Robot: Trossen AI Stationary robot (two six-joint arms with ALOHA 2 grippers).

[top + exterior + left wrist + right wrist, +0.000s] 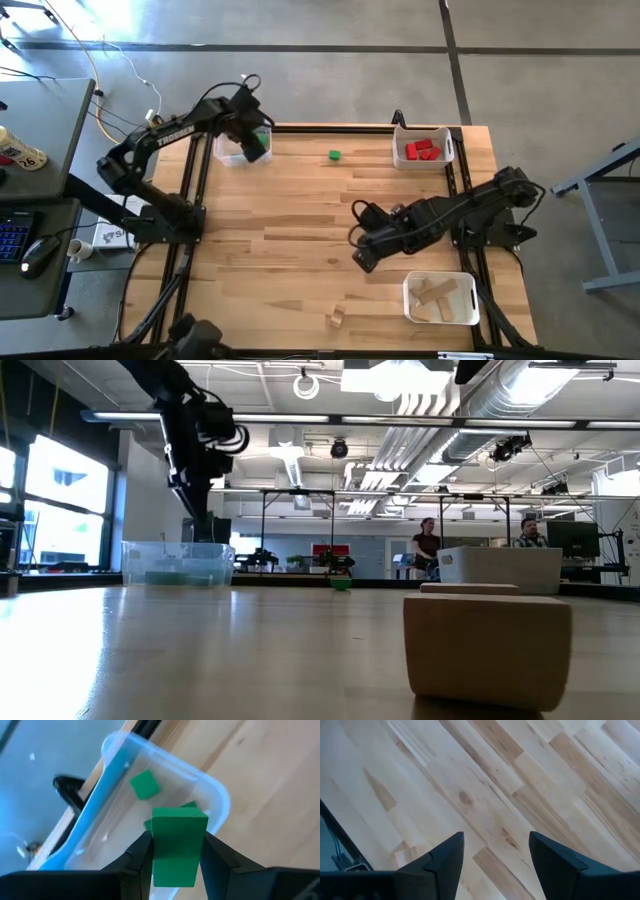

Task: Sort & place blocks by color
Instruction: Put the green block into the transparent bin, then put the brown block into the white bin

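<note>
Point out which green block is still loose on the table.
The small green block lying alone on the bare wood between the two far bins; the others are in the left gripper or its bin.

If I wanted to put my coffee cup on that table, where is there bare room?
Widest bare patch: the wood left of centre, between the left arm's frame and the right gripper. The front-left corner, left of the loose plain wood block, is bare too. Crowded: the right side, with the red-block bin, right arm and wood-block bin; a green block lies mid-back.
</note>
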